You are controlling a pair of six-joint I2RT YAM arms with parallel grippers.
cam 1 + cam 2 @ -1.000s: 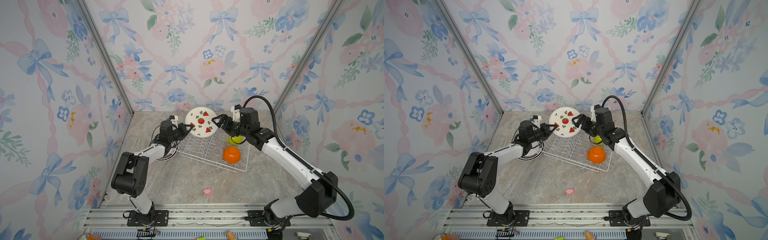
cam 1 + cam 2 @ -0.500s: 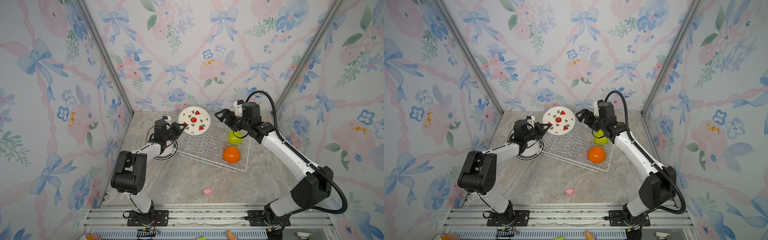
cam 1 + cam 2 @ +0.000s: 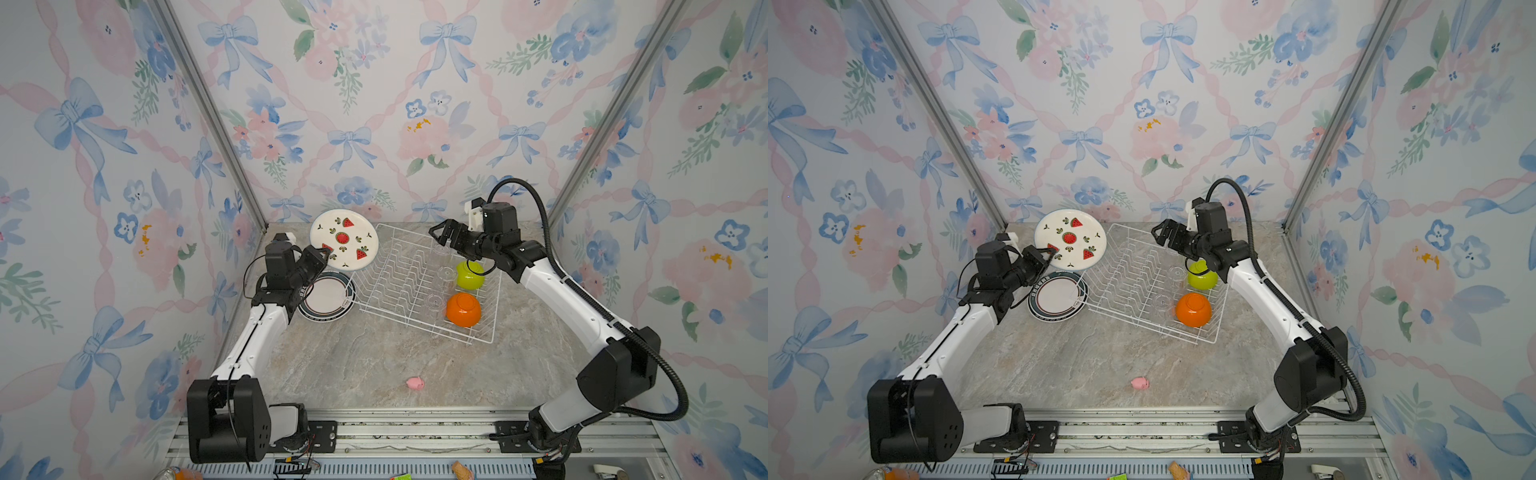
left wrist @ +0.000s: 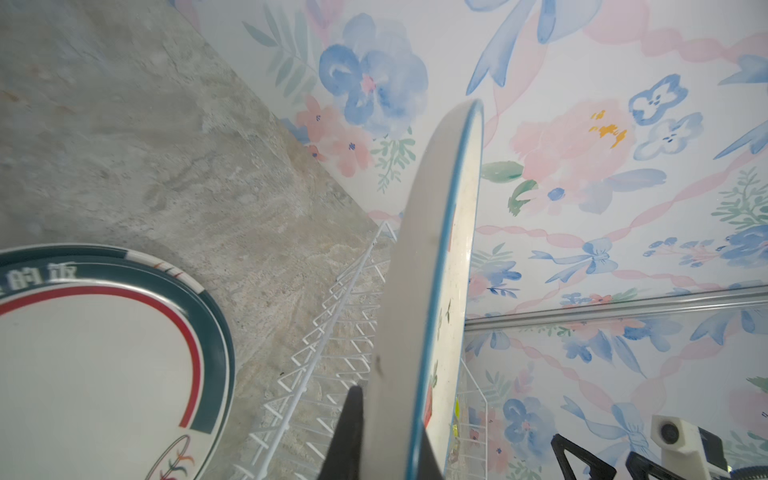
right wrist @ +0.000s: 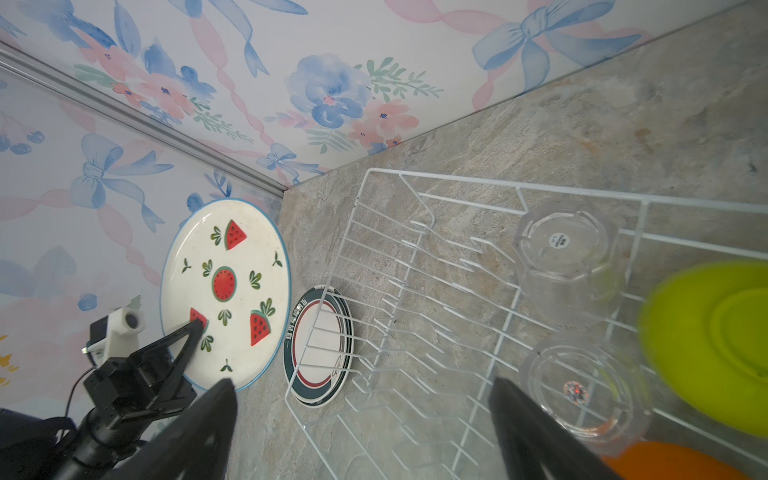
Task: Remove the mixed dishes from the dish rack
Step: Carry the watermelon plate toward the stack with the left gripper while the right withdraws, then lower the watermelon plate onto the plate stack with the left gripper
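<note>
The left pincer is clamping the lower rim of the watermelon plate and holding it up on edge, clear of the dish rack, with its printed face turned toward the rack. A ringed plate is lying flat on the counter directly below that pincer, touching the rack's left side. That is probably the drop spot, so the held plate would have to be tipped from upright to flat on the way down. The left arm is stretching forward from its base with the wrist bent inward, and it is by far the nearer one.

Inside the rack, clear glasses are standing upside down beside the lime-green bowl and the orange bowl. The right pincer is hovering over the rack's far end, its jaws spread wide and holding nothing. The glasses lie just below it, toward the near side.
</note>
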